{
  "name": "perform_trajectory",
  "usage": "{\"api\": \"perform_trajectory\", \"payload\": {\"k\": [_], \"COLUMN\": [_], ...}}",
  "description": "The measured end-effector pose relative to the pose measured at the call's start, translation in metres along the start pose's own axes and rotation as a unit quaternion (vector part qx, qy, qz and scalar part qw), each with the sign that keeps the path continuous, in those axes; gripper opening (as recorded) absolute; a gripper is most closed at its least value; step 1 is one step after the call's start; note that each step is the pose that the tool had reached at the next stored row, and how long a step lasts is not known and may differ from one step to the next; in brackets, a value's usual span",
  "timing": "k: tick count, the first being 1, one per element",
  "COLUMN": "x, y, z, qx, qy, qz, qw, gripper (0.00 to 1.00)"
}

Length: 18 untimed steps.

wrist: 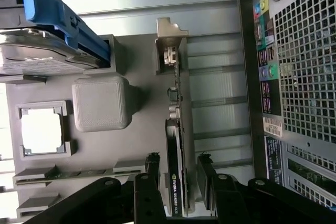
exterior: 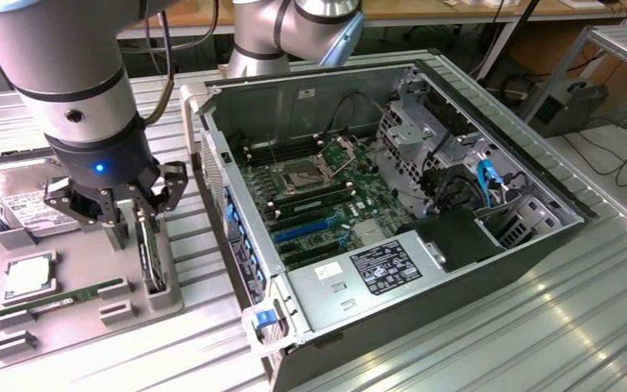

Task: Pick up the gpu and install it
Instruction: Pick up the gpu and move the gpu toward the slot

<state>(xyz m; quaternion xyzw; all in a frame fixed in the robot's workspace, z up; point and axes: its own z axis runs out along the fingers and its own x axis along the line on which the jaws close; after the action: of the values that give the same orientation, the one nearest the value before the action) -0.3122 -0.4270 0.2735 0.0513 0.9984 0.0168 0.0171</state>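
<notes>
The gpu (exterior: 153, 260) stands on its long edge in a slot along the 3 o'clock side of the grey fixture tray (exterior: 74, 322). In the exterior view its long axis runs from 12 to 6 o'clock, and its silver bracket (wrist: 169, 40) is at the 12 o'clock end, the end nearer the hard drive (exterior: 17, 204). The gripper (exterior: 140, 230) straddles the card with its fingers (wrist: 206, 174) spread wide, one off each flat face with a gap on both sides, and the opened computer case (exterior: 281, 102) lies at 3 o'clock of the tray.
</notes>
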Motion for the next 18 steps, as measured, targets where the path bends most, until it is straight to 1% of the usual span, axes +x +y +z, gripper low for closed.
{"api": "perform_trajectory", "payload": {"k": [4, 7, 9, 13, 14, 16, 18], "x": [0.0, 0.001, 0.002, 0.004, 0.004, 0.006, 0.006], "y": [0.0004, 0.0055, 0.0068, 0.0064, 0.0063, 0.0057, 0.0056], "z": [0.0082, 0.0176, 0.022, 0.0275, 0.0278, 0.0285, 0.0293], "qx": [0.0, 0.0, 0.0, -0.0002, -0.0007, -0.0031, -0.0045], "qy": [0.0, 0.0, -0.0001, -0.0005, -0.0012, -0.004, -0.0058], "qz": [0.0, 0.0, 0.0, 0.0, 0.0, 0.0, 0.0], "qw": [1.0, 1.0, 1.0, 1.0, 1.0, 1.0, 1.0], "gripper": [0.42, 0.42, 0.42, 0.42, 0.42, 0.42, 0.42]}}
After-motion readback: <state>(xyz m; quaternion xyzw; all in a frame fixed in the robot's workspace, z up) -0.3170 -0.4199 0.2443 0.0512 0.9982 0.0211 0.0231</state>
